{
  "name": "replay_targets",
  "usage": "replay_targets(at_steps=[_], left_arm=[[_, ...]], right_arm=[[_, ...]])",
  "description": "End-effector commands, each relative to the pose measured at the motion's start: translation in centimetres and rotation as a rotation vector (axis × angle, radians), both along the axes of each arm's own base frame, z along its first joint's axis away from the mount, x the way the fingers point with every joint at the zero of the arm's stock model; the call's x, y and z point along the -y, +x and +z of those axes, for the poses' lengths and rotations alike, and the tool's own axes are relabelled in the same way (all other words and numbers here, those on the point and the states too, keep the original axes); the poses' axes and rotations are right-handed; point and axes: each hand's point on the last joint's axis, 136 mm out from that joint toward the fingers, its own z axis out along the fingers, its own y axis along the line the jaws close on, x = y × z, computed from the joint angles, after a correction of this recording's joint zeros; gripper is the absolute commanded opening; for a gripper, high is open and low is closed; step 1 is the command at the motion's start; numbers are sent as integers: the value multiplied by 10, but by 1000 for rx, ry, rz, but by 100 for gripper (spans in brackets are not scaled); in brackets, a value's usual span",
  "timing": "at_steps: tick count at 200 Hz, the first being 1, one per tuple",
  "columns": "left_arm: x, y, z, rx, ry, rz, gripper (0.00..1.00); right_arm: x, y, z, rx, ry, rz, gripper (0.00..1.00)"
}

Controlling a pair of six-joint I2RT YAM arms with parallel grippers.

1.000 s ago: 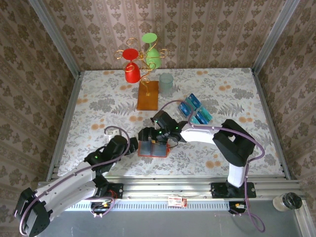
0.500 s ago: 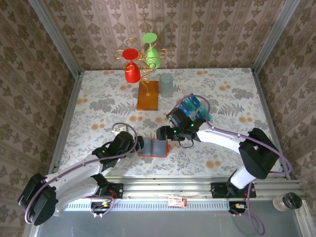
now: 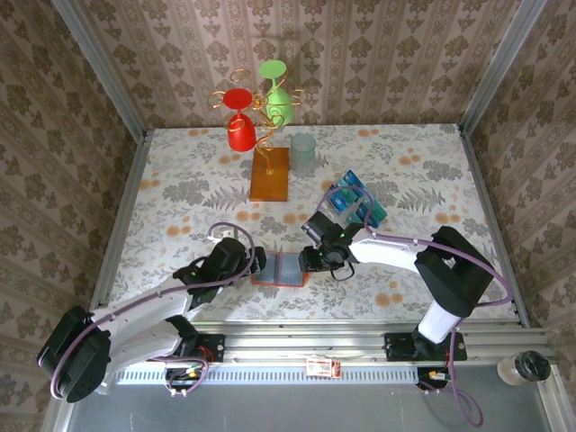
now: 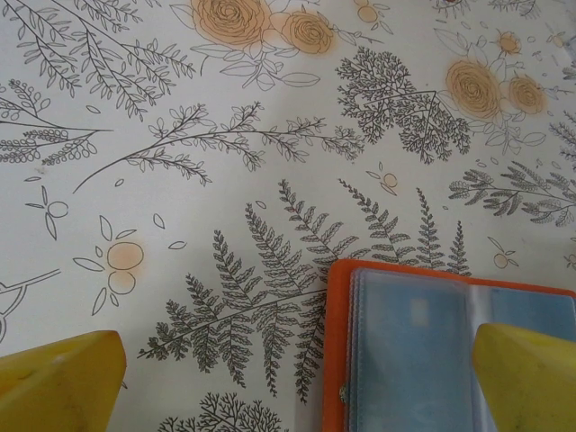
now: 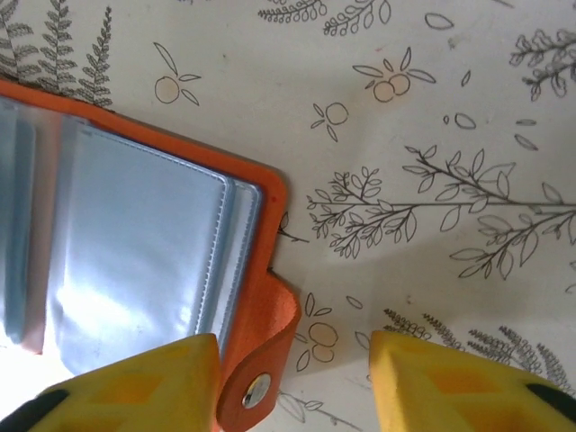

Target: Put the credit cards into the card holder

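Stretches in low from the left, left gripper spread wide at the left edge of the open holder, gripping nothing. Bends in from the right with forearm near level, right gripper partly open, fingers straddling the snap tab with a gap beside it. Leaves the holder flat on the table between both grippers, cards piled farther back on the right.

The card holder has a matt, faintly grainy orange cover; its clear plastic sleeves look glossy; its snap shiny metal; the table covering smooth, matt; the fingers matt yellow plastic.
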Motion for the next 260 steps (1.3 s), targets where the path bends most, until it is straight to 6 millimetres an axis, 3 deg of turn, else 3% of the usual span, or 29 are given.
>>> replay_targets(at_steps=[1, 38, 159, 182, 196, 206, 231, 260], left_arm=[[8, 6, 7, 23, -19, -18, 100], [15, 8, 4, 11, -14, -30, 100], [29, 16, -1, 4, -9, -55, 100], [28, 16, -2, 3, -4, -54, 100], [28, 16, -2, 3, -2, -58, 100], [29, 16, -2, 3, -3, -61, 100], [31, 17, 0, 4, -8, -68, 100], [31, 17, 2, 4, -4, -76, 100]], right_arm=[[9, 0, -9, 7, -55, -1, 37], [21, 5, -9, 24, -71, -36, 3], [69, -1, -11, 27, -111, -150, 0], [66, 0, 2, 36, -86, -135, 25], [64, 4, 19, 59, -68, -119, 43], [64, 9, 34, 83, -58, -111, 51], [69, 29, 72, 159, -37, -94, 59], [94, 49, 93, 197, -118, -82, 58]])
